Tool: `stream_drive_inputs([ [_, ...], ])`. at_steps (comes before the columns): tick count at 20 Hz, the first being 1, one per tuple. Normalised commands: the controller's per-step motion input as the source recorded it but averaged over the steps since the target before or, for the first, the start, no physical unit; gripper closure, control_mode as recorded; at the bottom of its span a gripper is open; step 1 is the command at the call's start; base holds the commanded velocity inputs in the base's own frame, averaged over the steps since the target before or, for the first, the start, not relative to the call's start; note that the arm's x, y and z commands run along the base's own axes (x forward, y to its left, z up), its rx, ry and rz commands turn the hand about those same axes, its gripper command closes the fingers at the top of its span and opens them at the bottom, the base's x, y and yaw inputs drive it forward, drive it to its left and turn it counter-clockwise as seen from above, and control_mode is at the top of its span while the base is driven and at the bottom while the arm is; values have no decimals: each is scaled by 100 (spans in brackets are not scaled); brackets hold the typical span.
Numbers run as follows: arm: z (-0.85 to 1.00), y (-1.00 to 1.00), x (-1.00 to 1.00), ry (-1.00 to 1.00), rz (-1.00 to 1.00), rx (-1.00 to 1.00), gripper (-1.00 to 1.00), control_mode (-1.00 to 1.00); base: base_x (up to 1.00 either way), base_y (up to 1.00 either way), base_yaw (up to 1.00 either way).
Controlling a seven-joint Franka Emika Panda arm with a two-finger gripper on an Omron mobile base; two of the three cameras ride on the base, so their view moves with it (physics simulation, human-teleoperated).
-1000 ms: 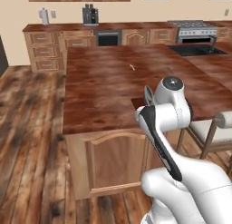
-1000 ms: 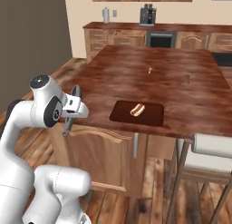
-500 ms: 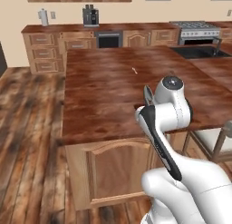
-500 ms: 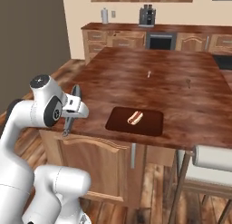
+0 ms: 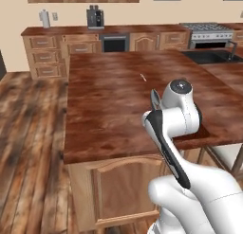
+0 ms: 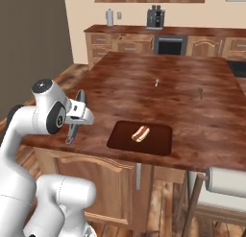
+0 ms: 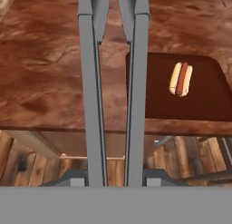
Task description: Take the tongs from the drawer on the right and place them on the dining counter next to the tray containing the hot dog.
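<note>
Held the tongs [image 7: 113, 82] in a narrow grip, gripper [image 6: 77, 120] closed on them near the hinge end; seen in the hand view as two long grey arms running up the middle of the frame, close together and almost parallel. In the right base view, hung above the near left corner of the dining counter [image 6: 158, 94], slim grey shaft tilted, one end up at about 12 o'clock from the gripper and the other down short of the counter edge at about 6 o'clock. In the left base view, showed as a short grey tip [image 5: 154, 98] poking up at about 10 o'clock from the wrist. Carried by nothing else; whether touching the wood could not be told. Found the tray [image 6: 158, 140] lying flat near the front edge of the dining counter, at about 3 o'clock from the gripper, well apart from it. Held one hot dog [image 6: 140, 133], bun and sausage, at about the tray's middle, with bare dark floor around it. In the hand view, lay at about 2 o'clock from the tongs, left rim crossed by the right-hand arm. Left bare glossy wood between gripper and tray, and a broad open stretch behind. Two small items [image 6: 156, 81] stood far back. A stool seat [image 6: 226, 182] sat below the front edge.
</note>
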Motion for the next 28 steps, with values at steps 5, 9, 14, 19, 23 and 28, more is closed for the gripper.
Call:
stream_drive_inputs([
  [5,0,0,0,0,0,0,100,100,48,-8,0],
  [9,0,0,0,0,0,0,100,100,41,-9,0],
  [14,-2,-4,0,1,0,0,100,-100,0,-1,0],
  [19,-25,-2,18,6,2,3,100,-100,0,0,0],
  [23,-28,-9,41,8,4,8,100,-100,0,0,0],
  [28,-28,-2,58,9,3,3,100,-100,0,0,0],
])
